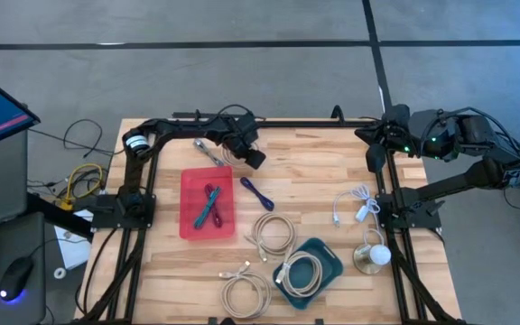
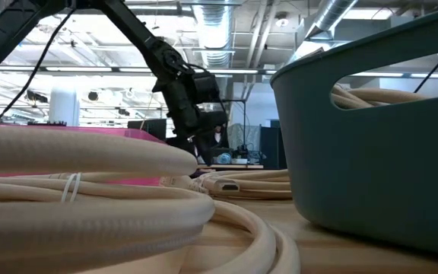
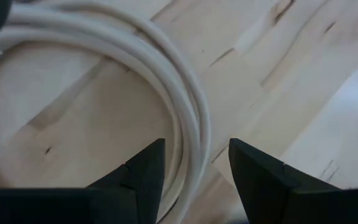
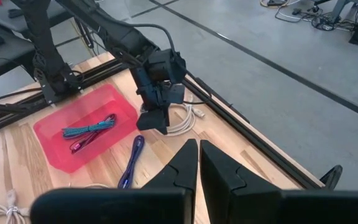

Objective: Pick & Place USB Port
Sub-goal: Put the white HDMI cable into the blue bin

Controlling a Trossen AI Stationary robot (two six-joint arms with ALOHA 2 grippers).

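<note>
Well, the left end effector (image 1: pixel 253 159) hangs over the far side of the wooden surface (image 1: pixel 314 162), just beyond the red tray (image 1: pixel 190 226), with its fingers (image 3: pixel 138 180) spread apart and nothing between them. Directly under it lies a coiled white cable (image 3: pixel 185 106), the loop running right beneath the gap; from the right wrist view the same white cable (image 4: pixel 182 121) sits at the surface's far edge, beside the tray. I cannot tell whether the fingertips touch it.

Inside the red tray lie two thin cables, one teal (image 1: pixel 203 212) and one dark red (image 1: pixel 215 203), crossing each other. A purple cable (image 1: pixel 257 192) lies on the bare wood just beside the tray, near the left end effector.

Closer to the front there are several cream cable coils (image 1: pixel 273 235), and one more coil sits in a teal bin (image 1: pixel 332 262).

The right end effector (image 4: pixel 199 163) is held up at the far right corner, away from everything, its fingers pressed together on nothing.
</note>
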